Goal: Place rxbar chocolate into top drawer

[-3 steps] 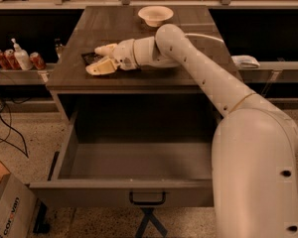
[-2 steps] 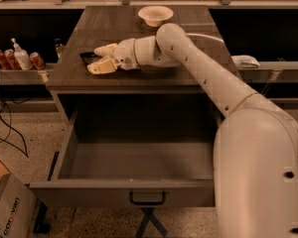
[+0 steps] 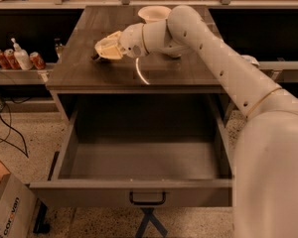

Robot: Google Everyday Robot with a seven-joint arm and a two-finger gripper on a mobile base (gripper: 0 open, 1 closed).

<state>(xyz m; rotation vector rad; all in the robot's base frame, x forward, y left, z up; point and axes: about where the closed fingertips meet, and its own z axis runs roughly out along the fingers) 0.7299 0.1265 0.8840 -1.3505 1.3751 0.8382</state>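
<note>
Gripper [image 3: 105, 49] over the desk [image 3: 179, 76] top, nr left edge, approx midway front-to-back. The rxbar chocolate [image 3: 95, 58] is a dark sliver under it, rest hidden (gripped or not: can't tell). The top drawer [image 3: 79, 194] hangs open below front edge. White bowl [image 3: 154, 13] at far edge.

Speckled stone floor [image 3: 37, 128], dark wooden table [image 3: 184, 76], low shelf [image 3: 17, 76] at left bearing red cans [image 3: 36, 60] and white pump bottle [image 3: 21, 58], black cables [image 3: 5, 118] beneath, cardboard box [image 3: 10, 212] lower left, gripper [image 3: 105, 48] above table's left half.
</note>
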